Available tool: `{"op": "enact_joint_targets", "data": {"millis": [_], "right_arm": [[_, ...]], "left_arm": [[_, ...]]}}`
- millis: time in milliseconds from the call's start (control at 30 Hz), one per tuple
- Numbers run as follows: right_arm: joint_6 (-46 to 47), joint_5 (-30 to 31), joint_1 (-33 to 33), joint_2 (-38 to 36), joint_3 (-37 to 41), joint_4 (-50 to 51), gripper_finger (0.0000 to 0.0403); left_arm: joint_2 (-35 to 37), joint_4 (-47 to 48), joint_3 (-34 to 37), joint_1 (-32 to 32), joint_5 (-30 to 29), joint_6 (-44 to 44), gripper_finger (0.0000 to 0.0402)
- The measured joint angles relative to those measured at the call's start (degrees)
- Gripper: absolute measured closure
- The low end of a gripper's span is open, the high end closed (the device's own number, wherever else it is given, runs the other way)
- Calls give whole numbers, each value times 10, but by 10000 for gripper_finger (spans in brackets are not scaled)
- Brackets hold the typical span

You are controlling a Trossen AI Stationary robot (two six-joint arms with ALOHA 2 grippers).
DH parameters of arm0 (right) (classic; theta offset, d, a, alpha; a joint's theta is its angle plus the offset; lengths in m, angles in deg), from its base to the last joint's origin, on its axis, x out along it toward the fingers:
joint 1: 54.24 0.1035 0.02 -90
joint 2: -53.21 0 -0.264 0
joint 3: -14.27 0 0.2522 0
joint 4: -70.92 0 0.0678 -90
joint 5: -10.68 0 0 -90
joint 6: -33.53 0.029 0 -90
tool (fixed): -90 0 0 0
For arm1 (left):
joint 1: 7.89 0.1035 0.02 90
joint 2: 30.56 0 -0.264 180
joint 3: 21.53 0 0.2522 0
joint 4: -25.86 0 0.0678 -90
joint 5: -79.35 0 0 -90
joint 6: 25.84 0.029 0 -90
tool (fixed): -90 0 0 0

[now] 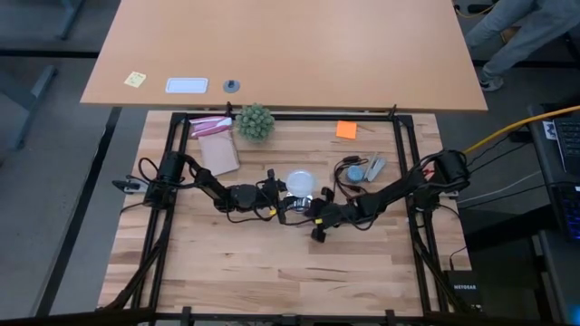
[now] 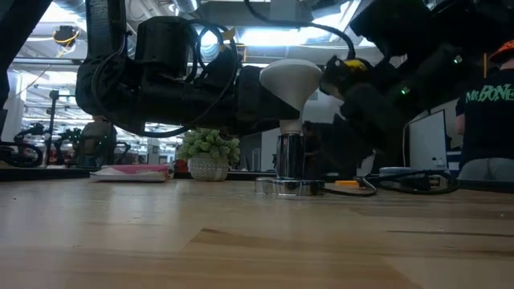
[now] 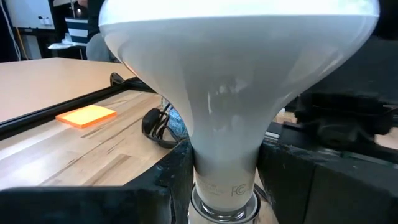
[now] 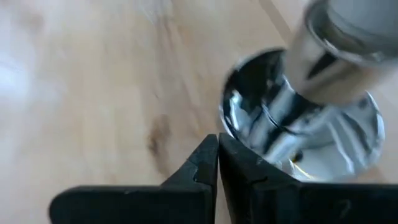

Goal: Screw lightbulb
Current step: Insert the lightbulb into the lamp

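The lightbulb (image 2: 291,83) already stands upright in the silvery socket (image 2: 290,164) near the middle of the wooden table (image 1: 272,272), dome up, so the seating looks done. The left gripper (image 1: 276,193) holds its narrow neck between partly open fingers (image 3: 168,180). The right gripper (image 4: 217,163), fingers pressed together and empty, sits low beside the socket base. How tightly the bulb is screwed cannot be told; final turns and release probably remain.

bright overhead light, blurred close-ups
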Motion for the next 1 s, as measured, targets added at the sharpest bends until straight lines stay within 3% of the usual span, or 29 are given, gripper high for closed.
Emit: {"op": "enact_joint_targets", "data": {"millis": [133, 333, 667, 800, 1000], "right_arm": [[0, -5, 0, 13, 0, -39, 382], [-36, 17, 0, -3, 0, -20, 382], [-53, 104, 0, -79, 0, 137, 382], [-53, 137, -4, -71, 0, 147, 382], [-48, 114, -21, -33, 0, 146, 382]], "left_arm": [[0, 0, 0, 0, 0, 0, 259], [0, 0, 0, 0, 0, 0, 259], [0, 0, 0, 0, -1, 0, 259], [0, 0, 0, 0, -1, 0, 259], [0, 0, 0, 0, -2, 0, 259]]}}
